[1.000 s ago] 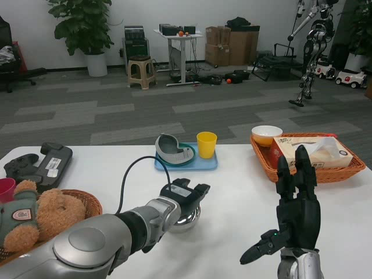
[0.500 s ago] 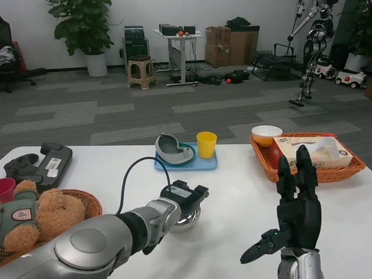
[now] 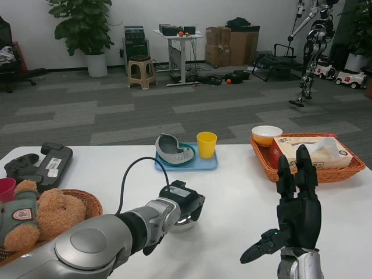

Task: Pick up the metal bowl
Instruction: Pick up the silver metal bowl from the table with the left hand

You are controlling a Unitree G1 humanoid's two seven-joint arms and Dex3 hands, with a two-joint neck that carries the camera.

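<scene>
Polished steel, the metal bowl (image 3: 185, 221) sits on the white surface (image 3: 232, 192) at 6 o'clock of the blue tray (image 3: 186, 164), left hand (image 3: 185, 200) clamped over its rim, right hand (image 3: 296, 212) wide and idle; likely light, rigid, slippery, best pinched at the rim.

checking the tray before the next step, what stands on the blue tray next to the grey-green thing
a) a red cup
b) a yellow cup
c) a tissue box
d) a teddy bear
b: the yellow cup stands upright on the blue tray, right of the grey-green thing.
</scene>
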